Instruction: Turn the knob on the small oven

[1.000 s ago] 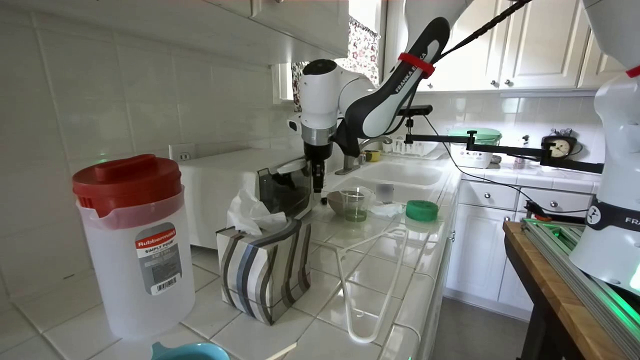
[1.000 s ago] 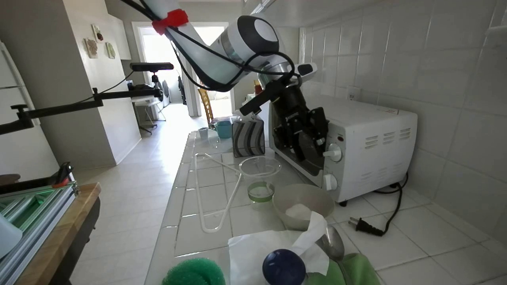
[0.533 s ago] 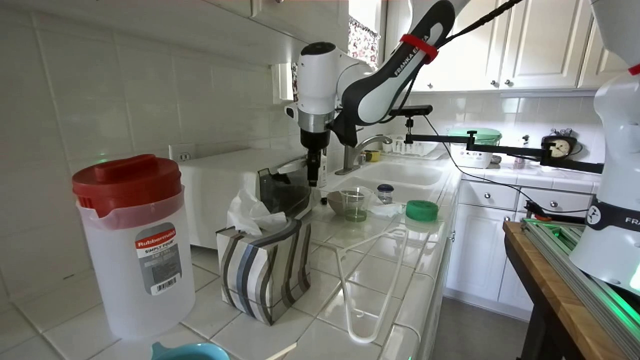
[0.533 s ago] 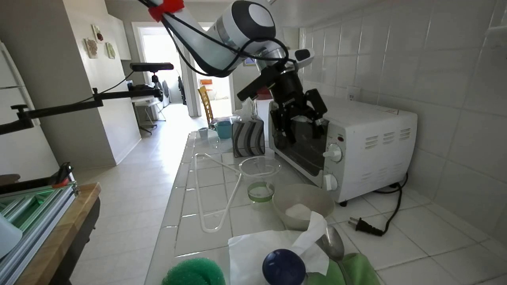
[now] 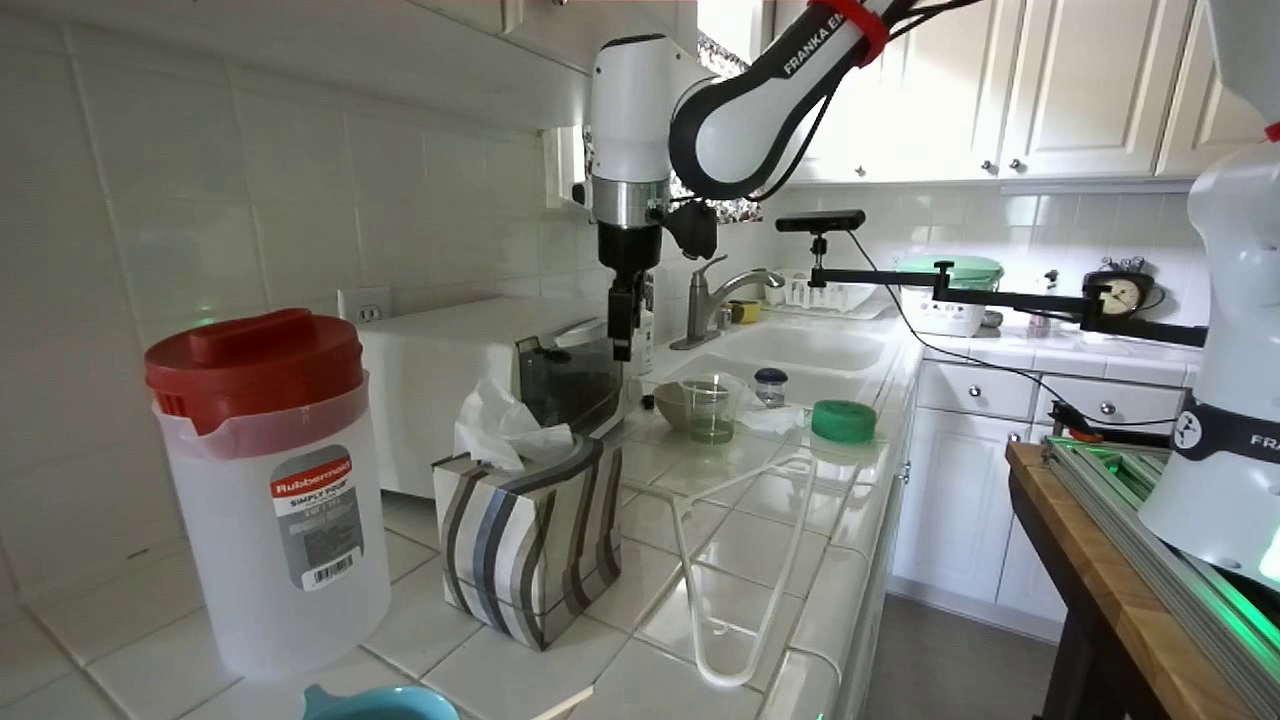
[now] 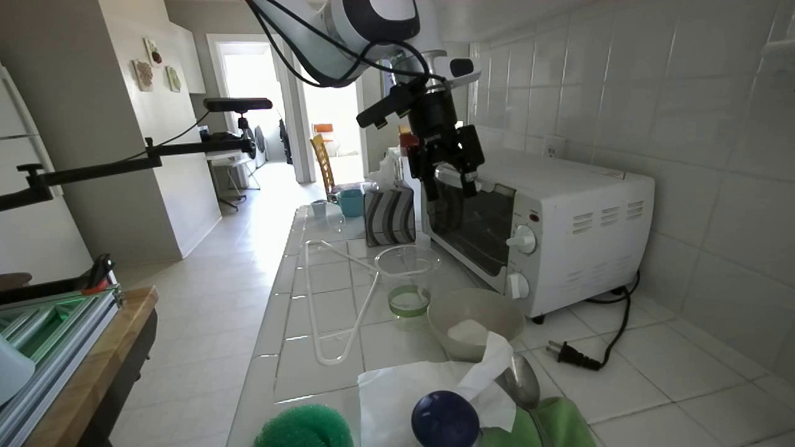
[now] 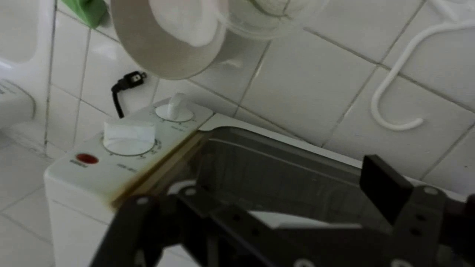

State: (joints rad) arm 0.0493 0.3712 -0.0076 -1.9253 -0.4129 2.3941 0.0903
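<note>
Bench [image 5: 640,690]: white tiles, kinda cluttered, tiled wall [image 5: 200,220] running along the back edge, sink [image 5: 815,347] at one end.
Room: bright kitchen, white cupboards [image 5: 1090,90] past the sink, a doorway [image 6: 335,102] off the opposite end, and a wood-topped stand [image 5: 1115,565] facing the front edge.
Clutter: pitcher [image 5: 275,520] by the back edge, tissue box [image 5: 530,540] mid-bench, hanger [image 5: 727,680] nearer the front edge, then a clear cup [image 6: 408,301] and a bowl [image 6: 484,304] toward the sink end.
Oven [image 6: 584,242]: parked along the back edge, white box, vents [image 6: 608,216] on the side, dark glass door [image 6: 481,233].
Upper knob [image 6: 523,239]: white, red light [image 6: 533,217] above it, brown streak [image 7: 148,176] between it and the glass in the wrist view.
Lower knob [image 6: 517,286]: also white, grip sitting at a different angle.
Plug [image 6: 577,356]: lying on the tiles near the back edge, prongs showing.
Gripper [image 6: 450,190]: fingers spread apart, hanging in front of the door, clear of both knobs.
Since a second ago: back then the gripper is lower, right by the upper knob; now it's higher and further along the back edge, away from the sink. Oven hasn't budged, and both knobs look the same to me.
</note>
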